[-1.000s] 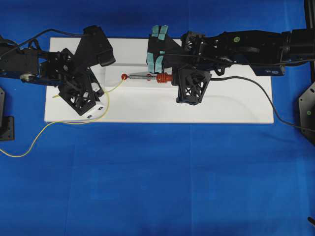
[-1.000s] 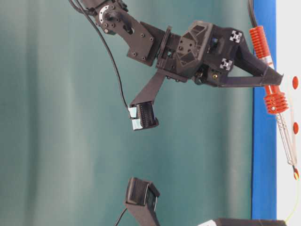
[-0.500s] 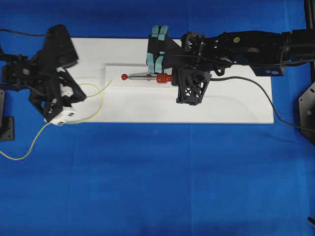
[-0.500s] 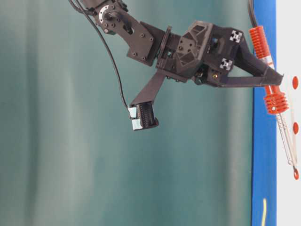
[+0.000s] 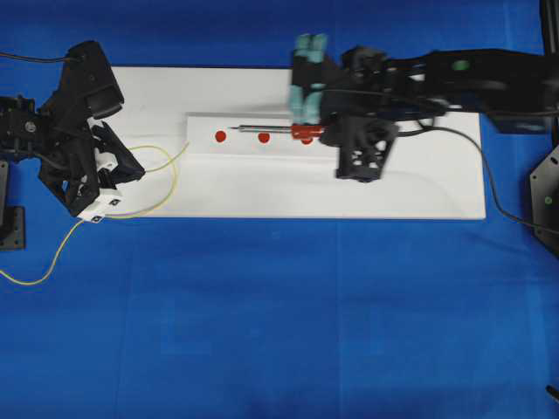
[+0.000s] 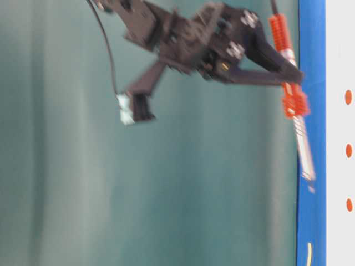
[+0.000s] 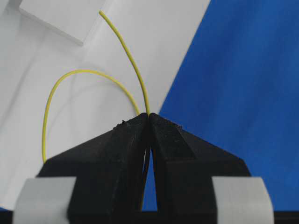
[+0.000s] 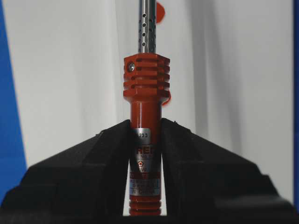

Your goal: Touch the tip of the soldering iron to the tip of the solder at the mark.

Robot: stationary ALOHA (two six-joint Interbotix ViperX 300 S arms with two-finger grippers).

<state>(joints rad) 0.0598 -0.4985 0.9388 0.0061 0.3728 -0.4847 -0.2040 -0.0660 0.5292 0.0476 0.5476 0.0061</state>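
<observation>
- a white board (image 5: pixel 262 196) lay on the blue surface (image 5: pixel 279 323), with a raised white strip (image 5: pixel 203 124) along its far side bearing three red dots (image 5: pixel 220 136) in a row; nothing stood between the iron's tip and the solder's free end.
- the right end effector (image 8: pixel 145 135) was clamped on the orange-red handle of the soldering iron (image 5: pixel 278 132), whose shaft lay along the strip, its tip just beside the leftmost dot.
- the left end effector (image 7: pixel 148 122) was shut on the solder (image 7: pixel 133 65) at the board's left edge; the wire looped over the board, its free end near the strip's left end, well apart from the iron's tip.
- only the right wrist view showed the shaft's perforations; the overhead view showed the solder trailing off onto the blue surface.
- counted: two arms, one iron, one solder wire, three dots.
</observation>
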